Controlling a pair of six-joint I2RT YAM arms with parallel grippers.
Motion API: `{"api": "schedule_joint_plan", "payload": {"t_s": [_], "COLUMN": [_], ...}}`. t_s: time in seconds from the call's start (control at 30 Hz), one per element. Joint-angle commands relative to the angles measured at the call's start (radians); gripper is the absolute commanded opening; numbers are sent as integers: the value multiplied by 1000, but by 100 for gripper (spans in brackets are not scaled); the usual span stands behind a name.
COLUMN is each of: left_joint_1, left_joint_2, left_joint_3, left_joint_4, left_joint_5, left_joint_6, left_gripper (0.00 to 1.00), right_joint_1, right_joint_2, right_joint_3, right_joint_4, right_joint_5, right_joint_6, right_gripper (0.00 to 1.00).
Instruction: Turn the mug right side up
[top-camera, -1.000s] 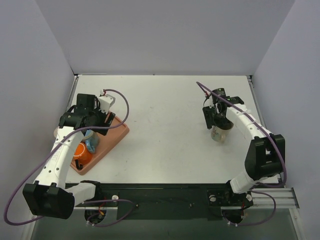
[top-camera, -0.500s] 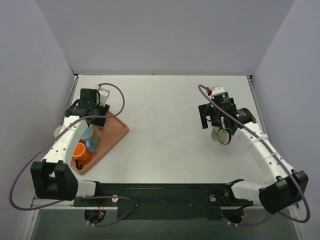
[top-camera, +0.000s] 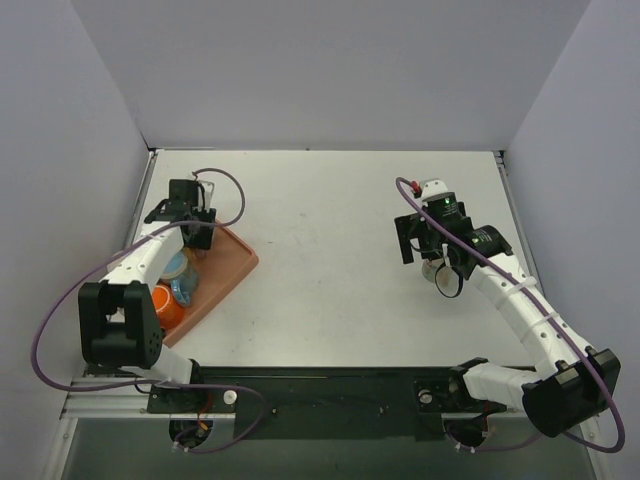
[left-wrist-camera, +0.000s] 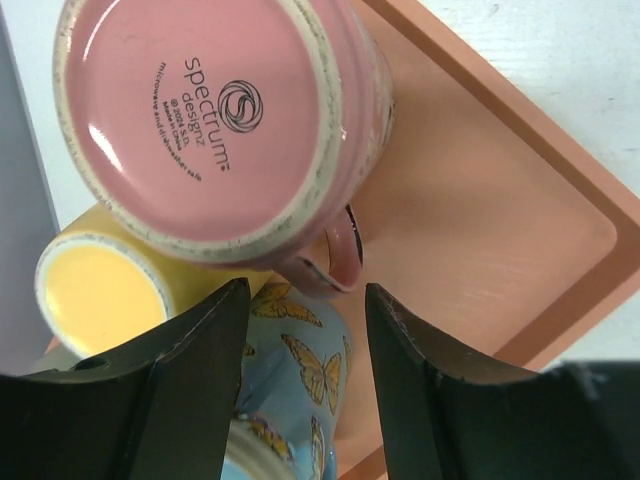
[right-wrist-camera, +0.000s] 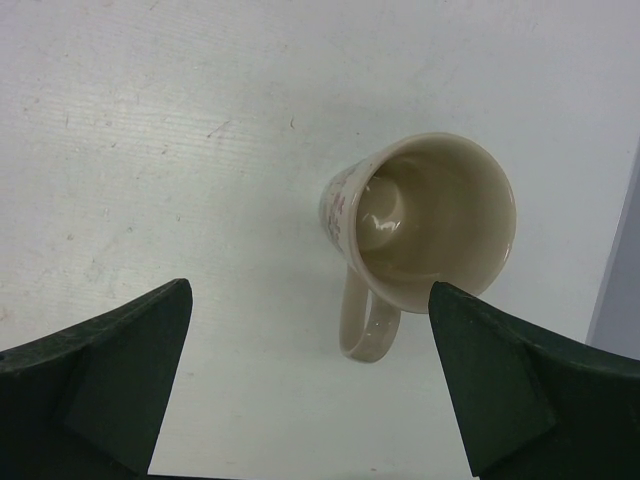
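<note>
A cream mug (right-wrist-camera: 430, 220) stands on the white table with its mouth up and its handle (right-wrist-camera: 365, 320) toward the camera. It also shows in the top view (top-camera: 447, 279). My right gripper (right-wrist-camera: 310, 400) is open wide and empty, above the mug and apart from it (top-camera: 428, 248). My left gripper (left-wrist-camera: 300, 297) is open and empty over the salmon tray (left-wrist-camera: 480, 220). It hangs just above a blue butterfly mug (left-wrist-camera: 305, 385) and next to the handle of an upside-down pink mug (left-wrist-camera: 210, 110).
A yellow mug (left-wrist-camera: 95, 290) lies in the tray beside the pink one. In the top view the tray (top-camera: 228, 270) sits at the table's left edge, with an orange mug (top-camera: 162, 304) at its near end. Grey walls enclose the table.
My right gripper has let go of the cream mug and drawn back; the mug now stands mouth up. My left arm has swung toward the tray's far end.
</note>
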Motion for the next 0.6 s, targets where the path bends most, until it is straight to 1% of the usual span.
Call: {"api": "schedule_joint_plan", "payload": {"t_s": [0.0, 0.1, 0.37, 0.5, 0.53, 0.57], "left_joint_1": [31, 37, 45, 48, 48, 82], "left_joint_2": [33, 53, 125, 137, 139, 139], "left_joint_3": [1, -20, -37, -48, -48, -50], "left_joint_4": [87, 121, 196, 219, 224, 225], "left_joint_5": [-3, 20, 45, 43, 45, 52], "left_joint_6": [-38, -42, -87, -102, -104, -105], "left_gripper": [59, 58, 48, 36, 30, 28], "right_joint_1": [10, 13, 26, 29, 29, 30], "right_joint_2": [-9, -5, 3, -2, 0, 0], "right_joint_3": [-10, -13, -15, -21, -21, -21], "right_joint_4": [13, 20, 23, 25, 25, 27], "right_joint_5": [-17, -22, -40, -40, -40, -43], "right_joint_6": [3, 0, -3, -7, -7, -7], "right_gripper": [100, 100, 100, 100, 100, 100]}}
